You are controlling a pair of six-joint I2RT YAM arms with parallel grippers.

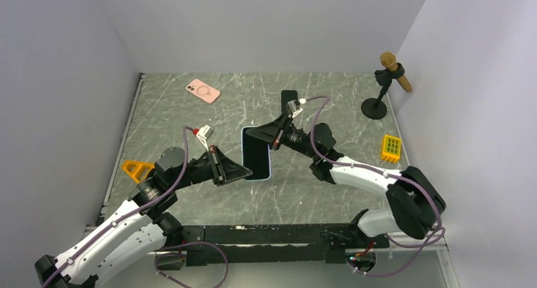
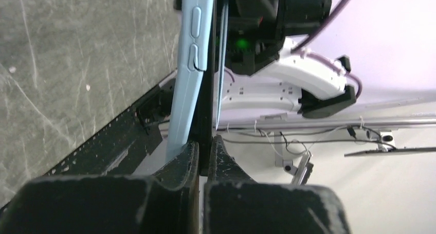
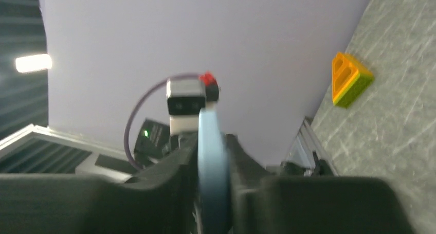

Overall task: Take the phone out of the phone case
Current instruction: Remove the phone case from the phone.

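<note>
We have the phone in its light-blue phone case held off the table between the two arms. Its long axis runs straight from one pincer to the other.

The left gripper is shut tight on the near end. In its wrist view the fingertips pinch a thin dark slab, which we take to be the phone's own edge. The blue wall of the case runs just outside the left-hand finger, not between the two. The right gripper sits at the opposite, far end. Its jaws are opening around the blue rim, which fills the gap between them in its own view.

So from the left pincer the phone lies directly ahead, with the case just beside it on one flank. From the right pincer the case lies directly ahead. We judge that the coming move turns on this split: the right pincer should let go while the left keeps holding the phone in its case.
</note>
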